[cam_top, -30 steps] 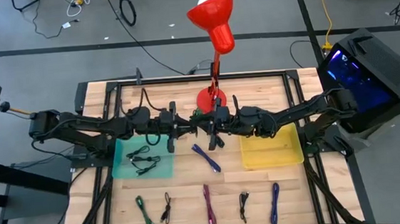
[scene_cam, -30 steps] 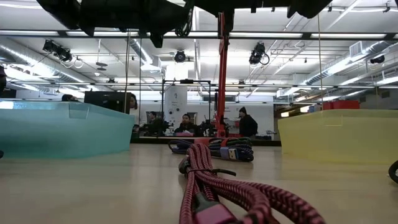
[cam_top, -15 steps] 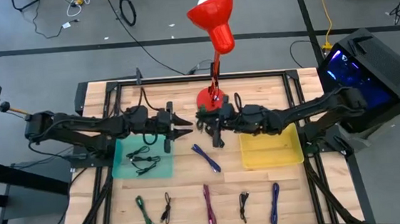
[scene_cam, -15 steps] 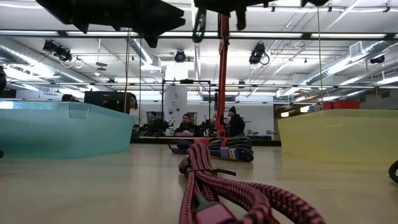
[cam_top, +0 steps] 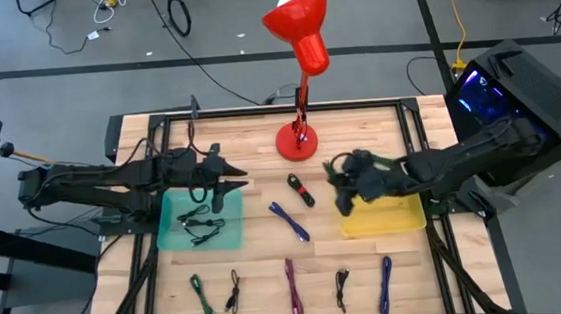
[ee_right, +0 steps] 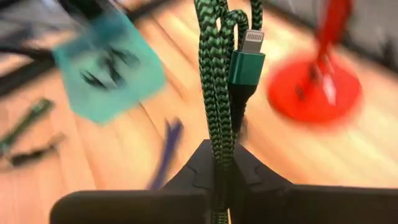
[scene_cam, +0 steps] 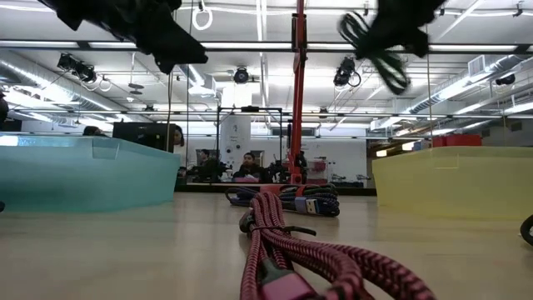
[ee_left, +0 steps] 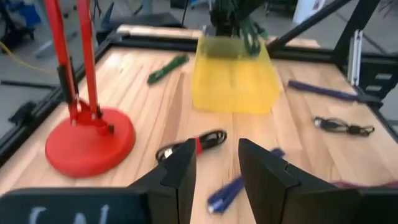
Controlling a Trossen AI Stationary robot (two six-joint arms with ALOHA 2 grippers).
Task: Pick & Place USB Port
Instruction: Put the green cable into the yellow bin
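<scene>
A red desk lamp (cam_top: 297, 35) stands at the wooden table's (cam_top: 248, 124) far edge; people sit in the room beyond.

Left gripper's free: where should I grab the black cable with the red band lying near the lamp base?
Take the black cable at its red-banded middle, coming straight down with the left gripper, jaws across its width. It lies flat as a narrow bundle, clear of the lamp base and blue cable.

the lamp (cam_top: 297, 141) stood near the table's (cam_top: 358, 121) far edge, at its middle; one bin (cam_top: 199, 222) sat toward the left edge with cables (cam_top: 199, 226) in it, another bin (cam_top: 380, 214) toward the right edge; two cables (cam_top: 294, 206) lay between them; five more (cam_top: 291, 287) lined the near edge.
</scene>
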